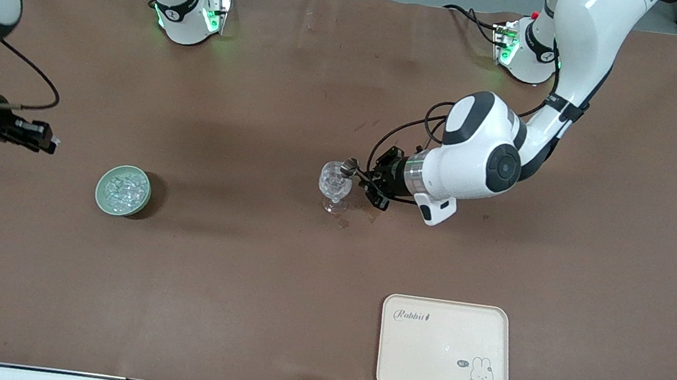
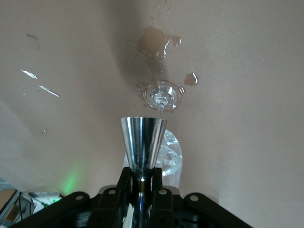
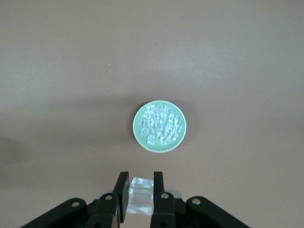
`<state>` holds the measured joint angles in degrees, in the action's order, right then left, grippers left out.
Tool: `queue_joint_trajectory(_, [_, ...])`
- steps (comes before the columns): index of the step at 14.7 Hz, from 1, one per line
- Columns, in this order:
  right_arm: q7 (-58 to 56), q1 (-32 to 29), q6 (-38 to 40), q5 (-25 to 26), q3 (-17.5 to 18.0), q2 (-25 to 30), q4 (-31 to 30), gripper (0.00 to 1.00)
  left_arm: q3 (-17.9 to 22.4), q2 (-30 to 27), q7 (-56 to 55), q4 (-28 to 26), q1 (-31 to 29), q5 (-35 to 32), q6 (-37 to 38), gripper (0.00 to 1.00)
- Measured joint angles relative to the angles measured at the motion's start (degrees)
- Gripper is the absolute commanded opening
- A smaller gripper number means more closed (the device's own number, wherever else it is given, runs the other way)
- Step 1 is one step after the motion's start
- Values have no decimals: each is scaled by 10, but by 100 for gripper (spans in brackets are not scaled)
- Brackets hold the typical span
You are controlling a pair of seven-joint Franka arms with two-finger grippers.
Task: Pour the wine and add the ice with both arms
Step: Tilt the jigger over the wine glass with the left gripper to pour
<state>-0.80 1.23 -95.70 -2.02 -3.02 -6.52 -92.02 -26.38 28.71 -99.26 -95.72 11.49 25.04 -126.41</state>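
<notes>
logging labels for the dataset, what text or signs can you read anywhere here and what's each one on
"Rabbit": cursive print on the cream tray, at the corner toward the robots and the right arm's end.
Small speech bubble beside the tray's rabbit drawing: too small to read.
Nothing else readable in any view.

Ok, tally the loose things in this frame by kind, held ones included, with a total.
Pale green round bowl of ice chunks: 1
Clear stemmed glass: 1
Shiny metal cone-shaped measuring cup, in left gripper: 1
Clear ice cube, in right gripper: 1
Cream rectangular tray with rabbit drawing: 1
Total: 5
</notes>
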Motion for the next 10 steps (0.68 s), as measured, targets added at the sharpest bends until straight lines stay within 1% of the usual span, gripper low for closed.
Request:
queue_joint_trajectory(1, [0, 0, 3, 0, 1, 20, -15, 6, 0, 0, -13, 0, 4, -14, 0, 0])
queue_joint_trajectory(2, [0, 2, 3, 0, 2, 52, -42, 6, 0, 0, -36, 0, 8, -40, 0, 0])
queue_joint_trajectory(4, [0, 5, 2, 0, 4, 77, -66, 6, 0, 0, -56, 1, 12, -67, -1, 0])
queue_joint_trajectory(6, [0, 8, 0, 0, 4, 92, -85, 6, 0, 0, -84, 7, 20, -88, -2, 0])
queue_joint_trajectory(10, [0, 8, -9, 0, 4, 96, -99, 6, 0, 0, -132, 19, 36, -135, -3, 0])
